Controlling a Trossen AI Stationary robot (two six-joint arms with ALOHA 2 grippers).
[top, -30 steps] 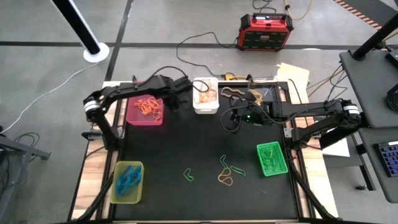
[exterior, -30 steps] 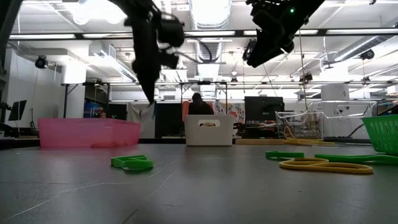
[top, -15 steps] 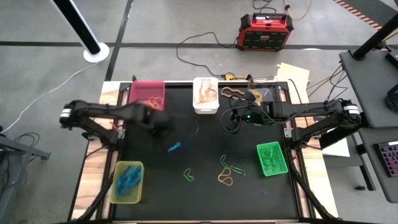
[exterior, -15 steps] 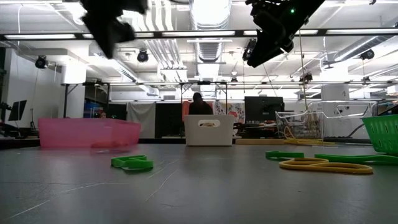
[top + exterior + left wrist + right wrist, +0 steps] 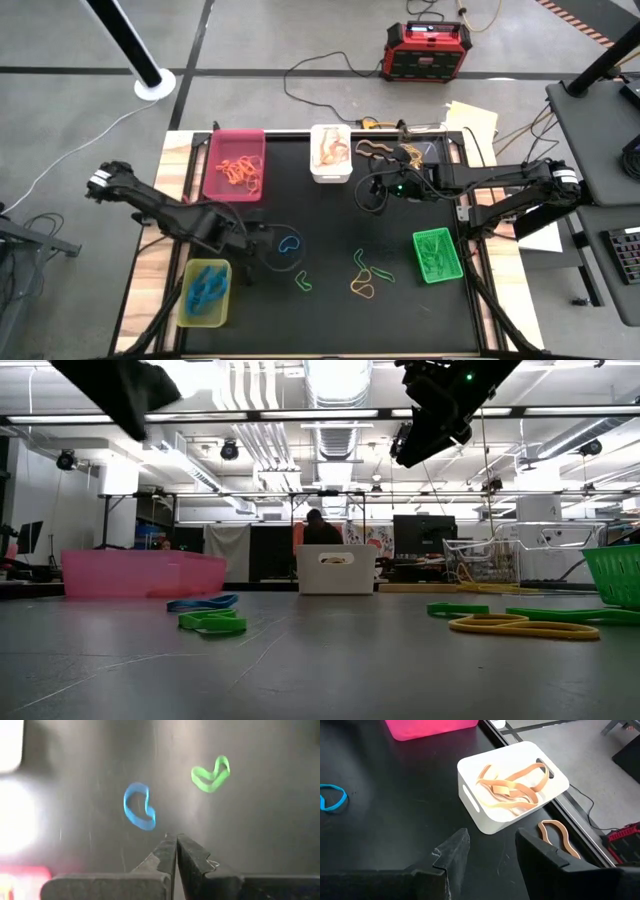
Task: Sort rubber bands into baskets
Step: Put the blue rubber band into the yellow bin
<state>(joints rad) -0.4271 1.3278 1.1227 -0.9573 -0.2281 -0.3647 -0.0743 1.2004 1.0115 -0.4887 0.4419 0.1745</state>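
Observation:
My left gripper [image 5: 265, 250] is shut and empty, well above the black mat; a blue rubber band [image 5: 290, 243] lies flat on the mat just beyond its tips [image 5: 176, 836]. It also shows in the left wrist view [image 5: 139, 806]. A green band [image 5: 211, 774] lies farther on. My right gripper [image 5: 372, 190] hangs open and empty above the mat beside the white basket [image 5: 512, 782], which holds tan bands. The pink basket [image 5: 235, 165] holds orange bands. The yellow-green basket [image 5: 205, 292] holds blue bands, and the bright green basket [image 5: 437, 255] holds green ones.
Loose bands lie on the mat near the front: green ones [image 5: 303, 281] [image 5: 358, 262] [image 5: 382, 273] and a yellow one [image 5: 362, 289]. A clear basket [image 5: 420, 152] and a tan band [image 5: 560, 837] are at the far right. Black cables run near the right arm.
My left arm has swung from over the pink basket toward the table's near-left corner and risen higher over the mat. A blue band, not on the mat a second ago, showed bunched by the gripper half a second ago and now lies spread as a loop.

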